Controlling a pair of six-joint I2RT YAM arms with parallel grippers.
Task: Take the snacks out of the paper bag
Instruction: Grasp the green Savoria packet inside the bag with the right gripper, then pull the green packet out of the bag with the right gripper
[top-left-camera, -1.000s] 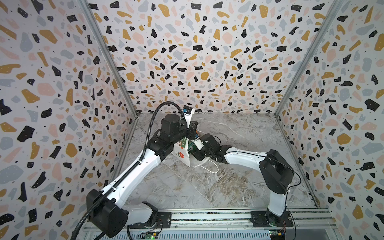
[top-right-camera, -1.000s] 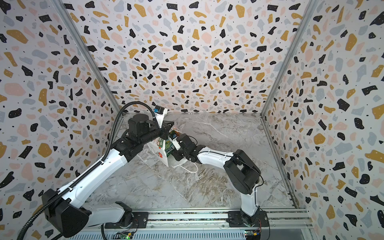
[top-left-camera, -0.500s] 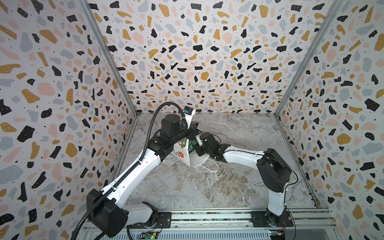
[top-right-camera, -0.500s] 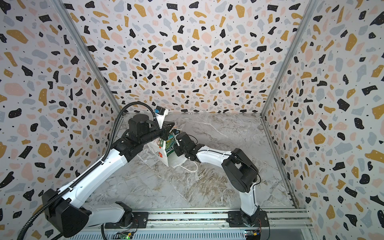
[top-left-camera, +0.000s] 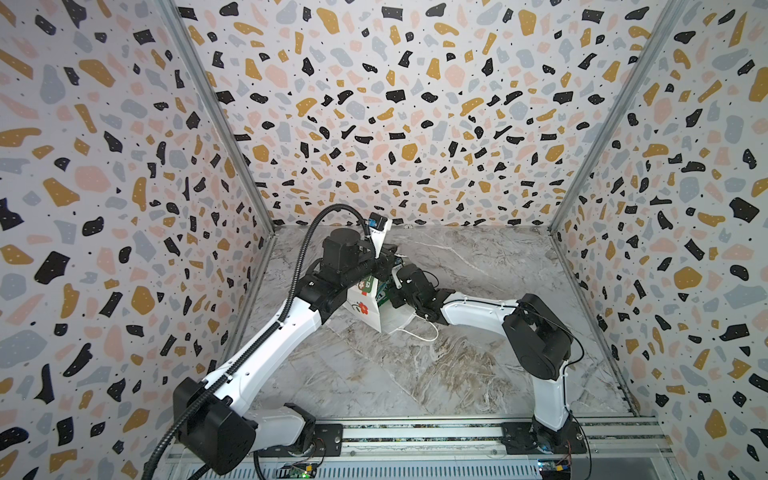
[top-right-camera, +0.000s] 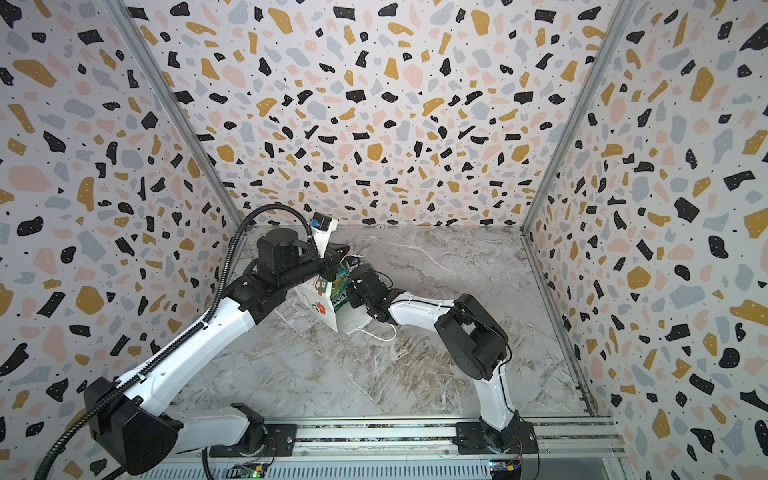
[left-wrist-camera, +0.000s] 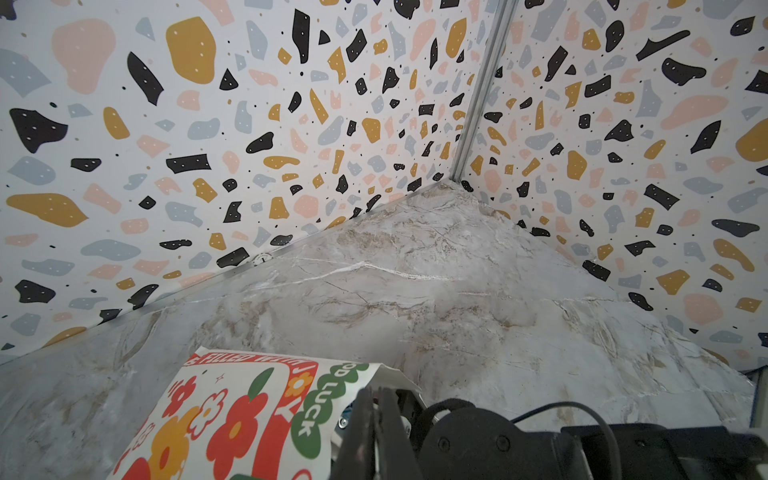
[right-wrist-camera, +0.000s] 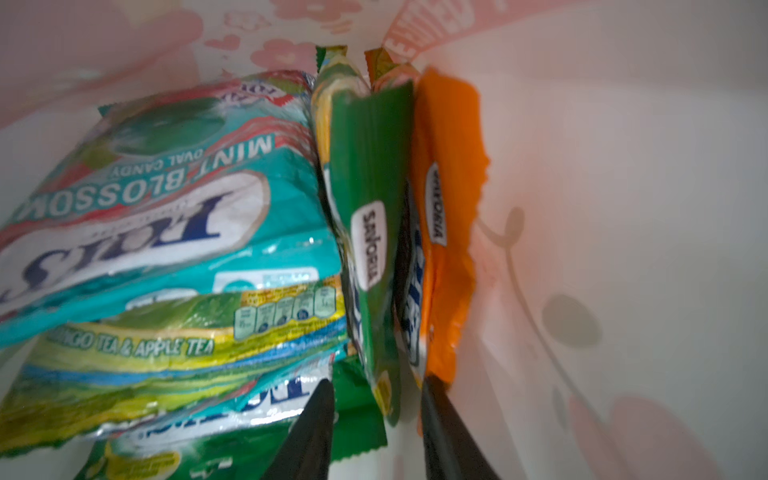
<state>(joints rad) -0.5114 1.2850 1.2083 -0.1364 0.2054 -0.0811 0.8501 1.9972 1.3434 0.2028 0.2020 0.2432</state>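
Glossy crinkled snacks (right-wrist-camera: 166, 232) in matte paper bag (top-left-camera: 368, 311), left pincer (left-wrist-camera: 378, 392) clamped on its rim, right pincer (right-wrist-camera: 378, 380) apart inside

Paper bag (top-left-camera: 365, 309) on table (top-left-camera: 415, 374), snacks (right-wrist-camera: 187, 232) inside it, right pincer (right-wrist-camera: 378, 382) in its mouth, left pincer (left-wrist-camera: 377, 395) at its rim

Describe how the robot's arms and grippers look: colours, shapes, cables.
The left arm and right arm have smooth white shells between bulky black joint housings. A ribbed black cable hose runs along the left; thin black wire loops at the right elbow. The right gripper has tapered black fingers; the left gripper is black too.
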